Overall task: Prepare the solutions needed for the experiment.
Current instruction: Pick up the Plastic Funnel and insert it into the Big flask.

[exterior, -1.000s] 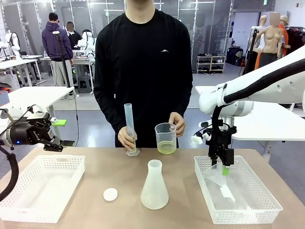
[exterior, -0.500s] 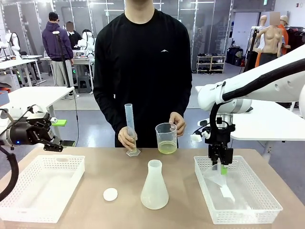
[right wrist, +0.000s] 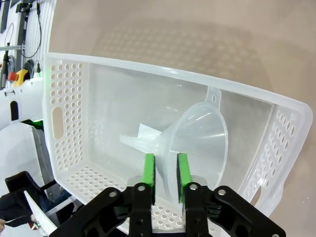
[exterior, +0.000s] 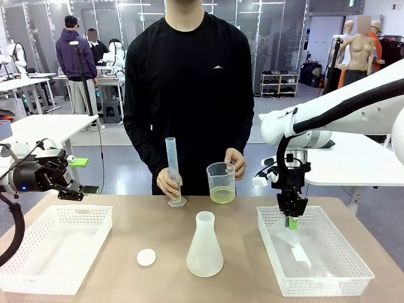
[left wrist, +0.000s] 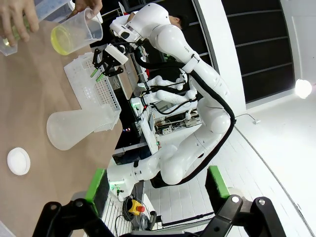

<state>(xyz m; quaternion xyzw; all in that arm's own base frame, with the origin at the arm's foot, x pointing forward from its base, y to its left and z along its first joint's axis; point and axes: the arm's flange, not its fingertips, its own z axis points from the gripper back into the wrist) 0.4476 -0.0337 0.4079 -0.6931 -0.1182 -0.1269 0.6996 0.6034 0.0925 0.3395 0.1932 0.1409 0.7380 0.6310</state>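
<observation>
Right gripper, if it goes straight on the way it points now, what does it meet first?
The clear funnel, between the right gripper's closing fingers; straight beyond that, probably the white basket and its floor.

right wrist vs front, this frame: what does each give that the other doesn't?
Right wrist adds: the green pads of the right pincer are closing either side of the funnel wall.
Front adds: the person's hands hold a graduated cylinder and a beaker of yellow solution; flask, cap and left basket sit nearer.
Both: right pincer on the funnel inside the right basket.
</observation>
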